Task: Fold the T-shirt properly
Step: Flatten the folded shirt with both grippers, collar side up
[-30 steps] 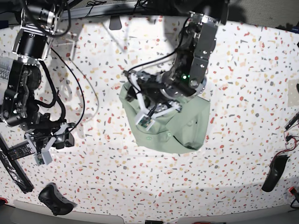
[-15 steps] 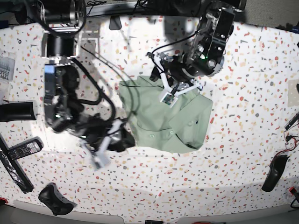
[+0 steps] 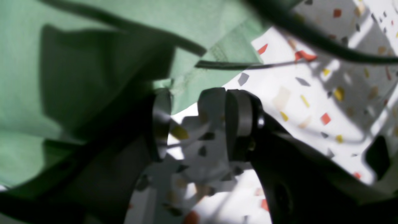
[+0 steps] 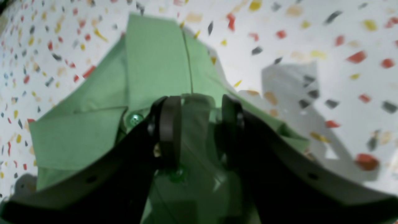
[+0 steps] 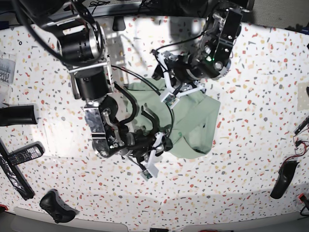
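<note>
Soft sage-green cloth, the button-up shirt [image 5: 193,121], lies crumpled near the middle of the white bench [image 5: 251,96], whose smooth top is speckled with red, yellow and grey chips. The shirt has a flat collar, a stitched hem and small round glossy buttons [image 4: 135,119]. The right hand [image 4: 196,130] is over the near edge of the shirt, its black rounded fingers [image 4: 168,127] apart, with a strip of fabric between them; I cannot tell if they press it. The left hand [image 3: 192,124] is at the far edge of the shirt, fingers apart and holding nothing.
</note>
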